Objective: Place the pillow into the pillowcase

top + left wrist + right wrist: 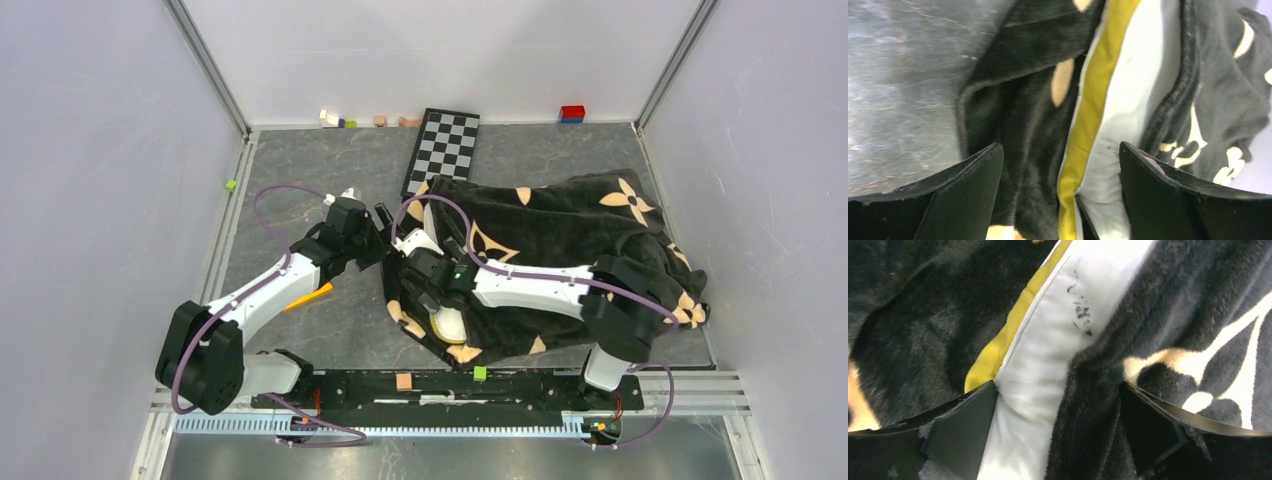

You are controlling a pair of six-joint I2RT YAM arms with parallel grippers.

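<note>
The black plush pillowcase (560, 225) with tan flower motifs lies on the right half of the table. The cream-white pillow (450, 325) is mostly inside it; only its left end with the yellow band shows at the case's mouth. My left gripper (385, 238) is at the mouth's upper left. In the left wrist view it (1060, 145) is open, its jaws straddling the yellow-banded pillow edge (1138, 100) and black case fabric (1018, 115). My right gripper (415, 275) is just below it. In the right wrist view it (1058, 385) is open around the white pillow (1048, 350) and the case's hem (1158, 315).
A black-and-white checkered board (442, 150) lies behind the case, partly under it. Small blocks (335, 119) and a red-blue block (572, 113) sit along the back wall. A green cube (230, 184) is at the left edge. An orange piece (310, 297) lies under the left arm.
</note>
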